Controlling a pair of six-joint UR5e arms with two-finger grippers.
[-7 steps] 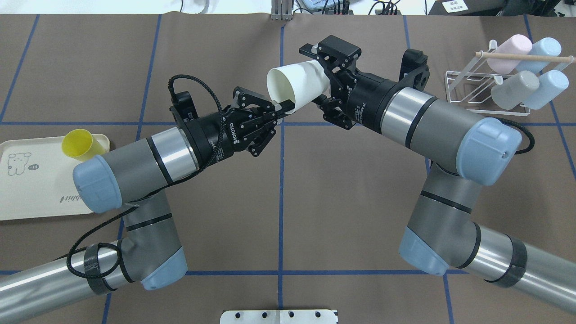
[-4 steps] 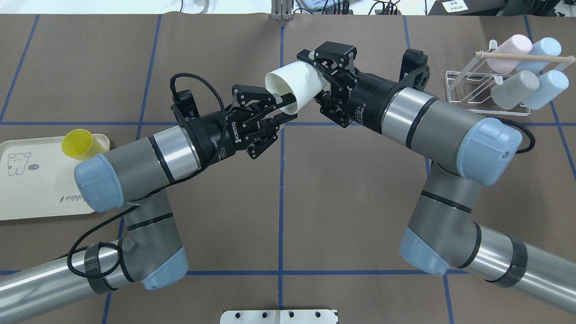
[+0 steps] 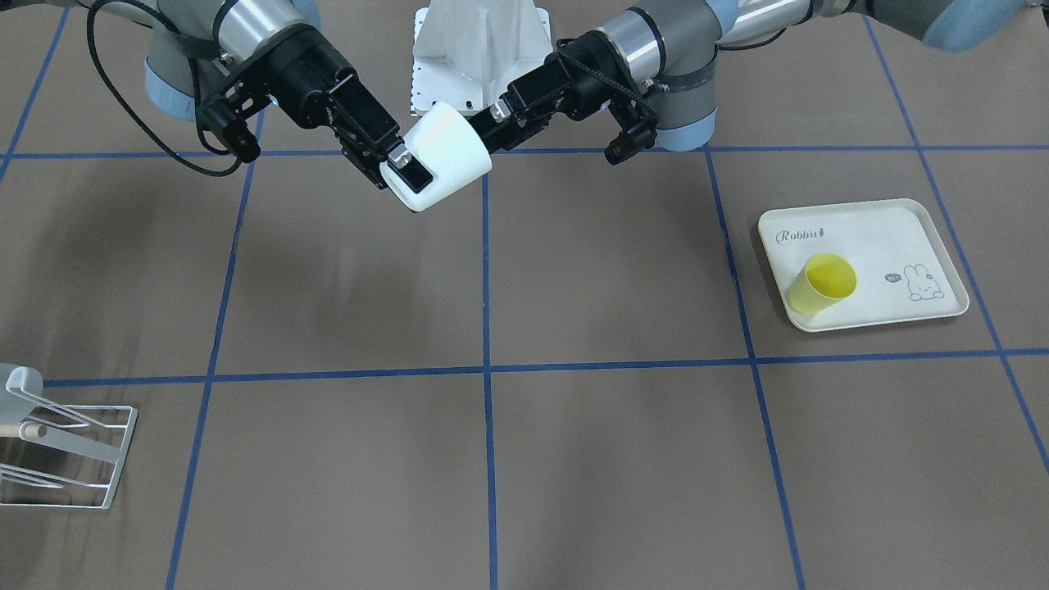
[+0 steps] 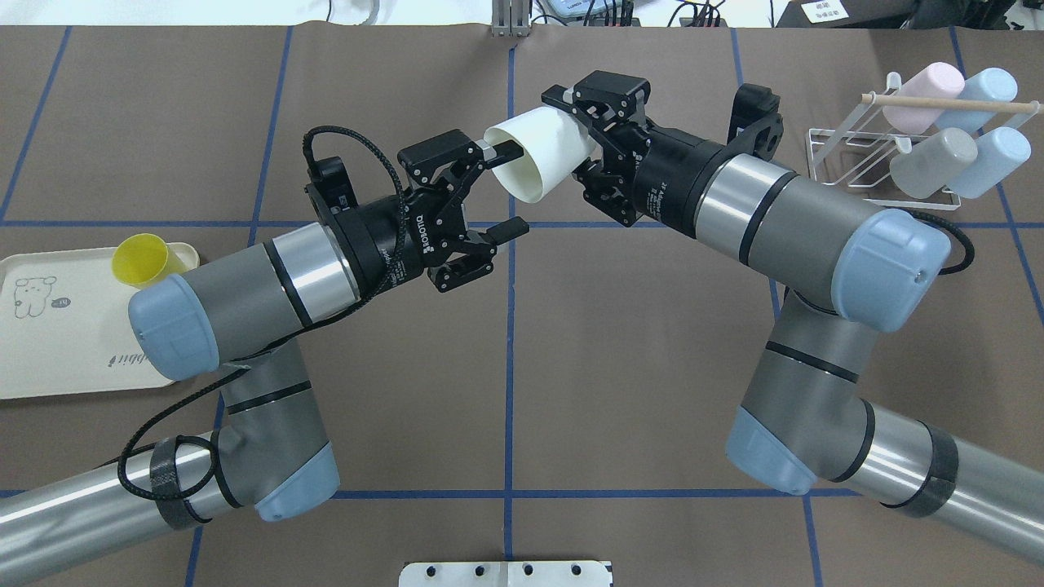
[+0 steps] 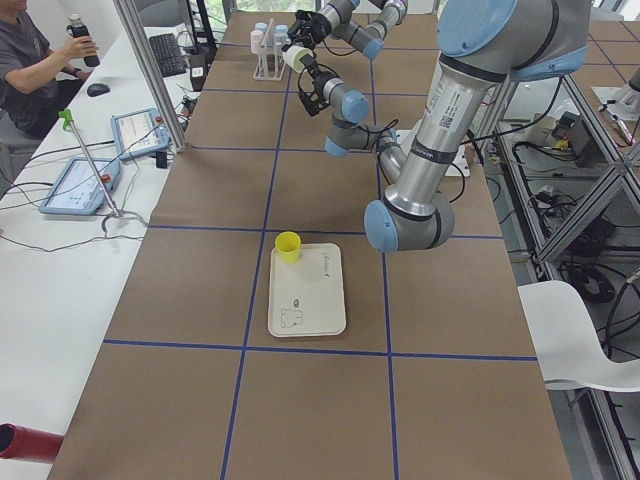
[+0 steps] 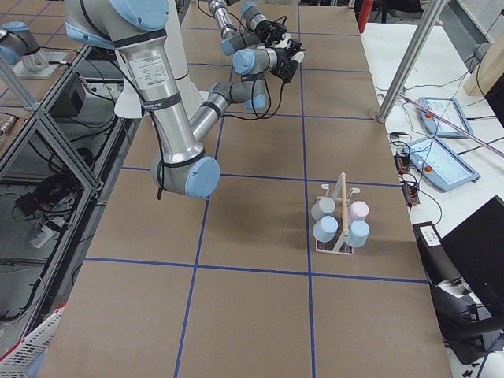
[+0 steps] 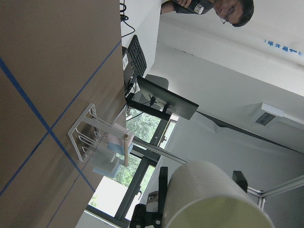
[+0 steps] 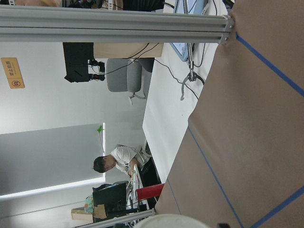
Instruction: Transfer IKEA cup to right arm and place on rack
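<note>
1. Brown grid-taped desk [image 4: 571,367].
2. Grey jointed right arm [image 4: 799,236]; black two-finger right hand [image 4: 575,134] clenched on the cup's base.
3. White wire rack [image 4: 938,103] (four cups [image 4: 934,163] loaded), well apart.
4. White tapered plastic IKEA cup [image 4: 538,155], aloft at mid-desk.
5. Black two-finger left hand [image 4: 512,187], spread open, one finger [image 4: 507,150] inside the rim: a skewed retreat could snag and twist the cup loose.

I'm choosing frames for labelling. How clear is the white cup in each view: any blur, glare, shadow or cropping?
Front-facing: white cup sharp, soft shadows on the table. Overhead: crisp, no glare. Left wrist: close, slightly soft, cropped at the bottom; rack backlit. Right wrist: only its rim, at the bottom edge.
</note>
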